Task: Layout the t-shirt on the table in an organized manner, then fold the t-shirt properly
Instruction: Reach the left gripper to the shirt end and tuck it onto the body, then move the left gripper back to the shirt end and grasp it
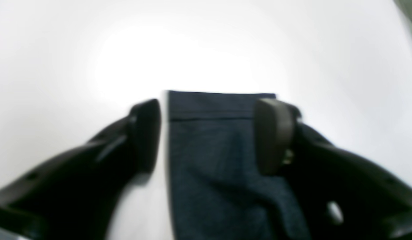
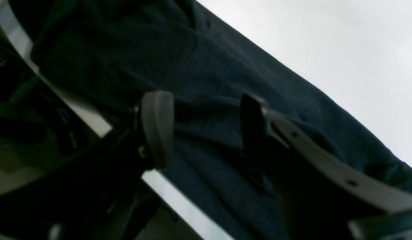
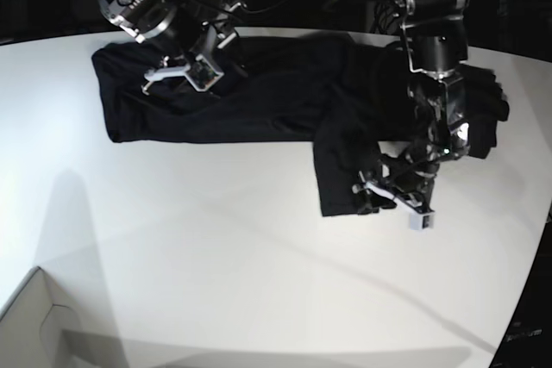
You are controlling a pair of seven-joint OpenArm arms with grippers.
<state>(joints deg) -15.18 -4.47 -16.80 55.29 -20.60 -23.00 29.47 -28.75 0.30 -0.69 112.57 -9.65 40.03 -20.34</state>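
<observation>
The black t-shirt (image 3: 259, 92) lies stretched across the far part of the white table (image 3: 216, 239), with one sleeve (image 3: 338, 180) pointing toward the front. My left gripper (image 3: 392, 202) sits at that sleeve's end. In the left wrist view the hemmed sleeve (image 1: 209, 150) runs between the fingers of the left gripper (image 1: 209, 103), which stand apart; the left finger (image 1: 146, 133) is clear of the cloth. My right gripper (image 3: 181, 79) is over the shirt's far left part. Its jaws (image 2: 206, 98) are wide apart above wrinkled fabric (image 2: 199, 60).
A white box corner (image 3: 34, 325) sits at the front left. The table's curved edge (image 3: 517, 282) runs down the right side. In the right wrist view the table's edge (image 2: 179, 203) passes under the shirt, with dark floor beyond.
</observation>
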